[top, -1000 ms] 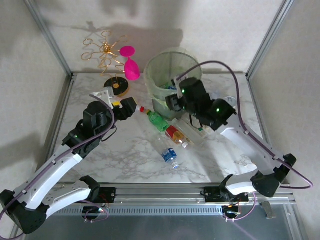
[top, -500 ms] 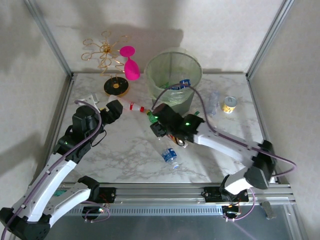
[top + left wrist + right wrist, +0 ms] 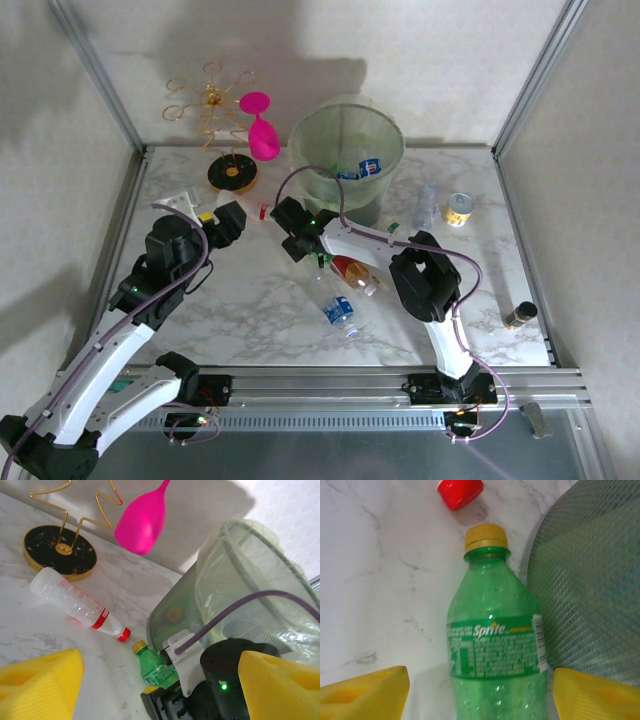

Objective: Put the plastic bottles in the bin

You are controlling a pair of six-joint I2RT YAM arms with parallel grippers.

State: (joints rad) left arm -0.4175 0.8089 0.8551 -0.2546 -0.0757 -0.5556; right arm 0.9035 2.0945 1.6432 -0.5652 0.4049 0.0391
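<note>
A green plastic bottle [image 3: 495, 645] with a yellow cap lies on the marble beside the bin [image 3: 592, 580]. My right gripper [image 3: 480, 700] is open and straddles it, with a gap at each yellow finger. My left gripper [image 3: 160, 700] is open and empty, facing a clear bottle [image 3: 75, 607] with a red label and cap, and the green bottle [image 3: 155, 667]. From above, the right gripper [image 3: 292, 232] sits low just left of the bin [image 3: 345, 110], and the left gripper [image 3: 228, 218] is further left. A blue can [image 3: 368, 168] lies inside the bin.
On the table lie a blue-labelled bottle [image 3: 341, 315], an orange-red bottle [image 3: 352, 270], a clear bottle [image 3: 427, 207] and a yellow-labelled can [image 3: 459, 208]. A pink goblet [image 3: 262, 135] and gold wire stand [image 3: 232, 172] stand at the back left. A small dark bottle [image 3: 520, 315] stands at the right edge.
My right gripper came away from the bin's rim, swung down and left to the green bottle and opened. A blue can now shows in the bin. The left gripper drew back slightly.
</note>
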